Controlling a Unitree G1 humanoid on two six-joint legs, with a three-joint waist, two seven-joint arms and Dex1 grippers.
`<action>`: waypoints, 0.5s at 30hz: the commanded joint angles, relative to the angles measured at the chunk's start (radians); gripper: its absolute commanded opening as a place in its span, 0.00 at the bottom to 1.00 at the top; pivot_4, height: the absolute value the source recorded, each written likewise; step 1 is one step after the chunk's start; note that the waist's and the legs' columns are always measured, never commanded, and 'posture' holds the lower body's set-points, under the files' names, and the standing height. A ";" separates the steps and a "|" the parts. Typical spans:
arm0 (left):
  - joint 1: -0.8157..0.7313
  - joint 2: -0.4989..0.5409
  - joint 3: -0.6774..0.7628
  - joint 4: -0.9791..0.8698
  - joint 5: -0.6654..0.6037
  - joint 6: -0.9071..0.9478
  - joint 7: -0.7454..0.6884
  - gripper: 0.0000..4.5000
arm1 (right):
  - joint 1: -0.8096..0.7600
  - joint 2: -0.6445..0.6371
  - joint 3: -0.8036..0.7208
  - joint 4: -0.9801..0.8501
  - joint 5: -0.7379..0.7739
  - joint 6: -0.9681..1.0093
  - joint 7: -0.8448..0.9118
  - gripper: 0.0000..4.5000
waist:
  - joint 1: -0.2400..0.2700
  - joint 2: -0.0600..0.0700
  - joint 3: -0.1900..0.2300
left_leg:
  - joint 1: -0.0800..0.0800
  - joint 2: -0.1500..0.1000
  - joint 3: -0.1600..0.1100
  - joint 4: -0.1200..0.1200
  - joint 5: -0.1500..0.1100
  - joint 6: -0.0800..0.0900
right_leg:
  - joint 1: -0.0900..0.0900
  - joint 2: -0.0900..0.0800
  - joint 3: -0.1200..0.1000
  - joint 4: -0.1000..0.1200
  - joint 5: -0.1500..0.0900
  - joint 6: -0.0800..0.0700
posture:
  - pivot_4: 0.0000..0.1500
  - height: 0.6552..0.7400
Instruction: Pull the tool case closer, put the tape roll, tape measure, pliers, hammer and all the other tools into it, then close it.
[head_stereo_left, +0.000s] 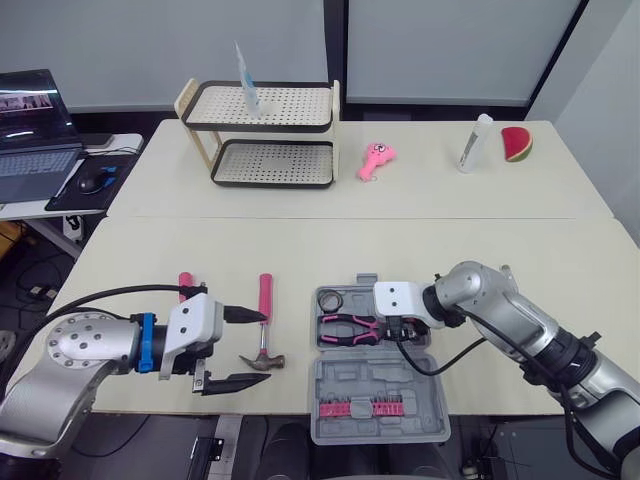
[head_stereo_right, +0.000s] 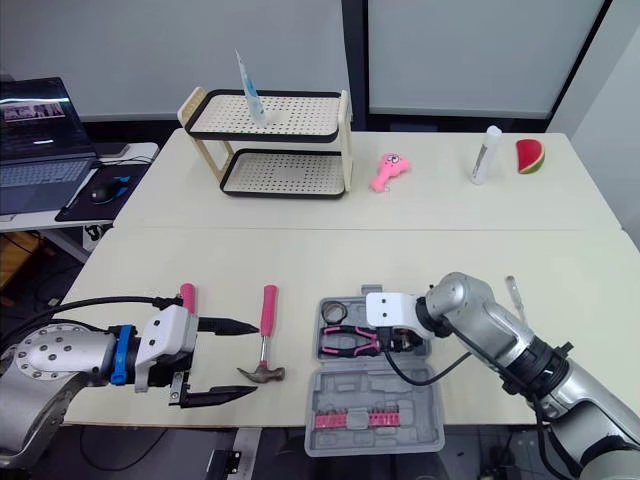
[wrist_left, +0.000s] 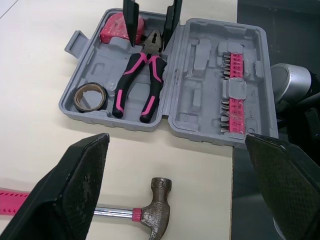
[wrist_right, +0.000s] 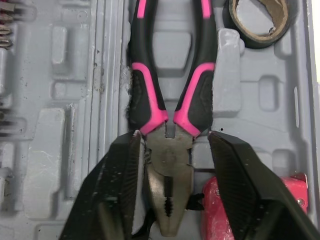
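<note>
Right gripper (wrist_right: 175, 136) sat spread around the pliers (head_stereo_left: 348, 326) in the tool case (head_stereo_left: 350, 388); you needed a straight lift clear.

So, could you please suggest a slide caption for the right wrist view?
Open right gripper straddles the pliers lying in the tool case.

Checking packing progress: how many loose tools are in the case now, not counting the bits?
3: tape roll in one corner of the case, pliers in the middle, tape measure in the corner beside the pliers' head. Nothing seems hidden.
</note>
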 joint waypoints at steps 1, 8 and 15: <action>-0.005 -0.002 0.012 -0.023 -0.002 -0.006 0.010 1.00 | -0.023 0.009 -0.094 -0.096 0.065 -0.004 0.014 0.67 | 0.000 0.000 0.000 | 0.000 0.000 0.000 0.000 0.000 0.000 | 0.000 0.000 0.000 0.000 0.000 0.000 | 1.00 0.87; -0.015 -0.018 0.021 -0.032 -0.024 0.025 0.046 1.00 | 0.043 0.069 -0.166 -0.166 0.134 -0.025 -0.048 0.51 | 0.000 -0.001 0.000 | 0.000 0.000 0.000 0.000 0.000 0.000 | 0.000 0.000 0.000 0.000 0.000 0.000 | 1.00 0.87; -0.024 -0.022 0.030 -0.044 -0.041 0.058 0.069 1.00 | 0.099 0.137 -0.127 -0.105 0.067 -0.034 -0.190 0.27 | 0.000 -0.001 0.000 | 0.000 0.000 0.000 0.001 0.000 0.000 | 0.000 0.000 0.000 0.001 0.000 0.000 | 1.00 0.87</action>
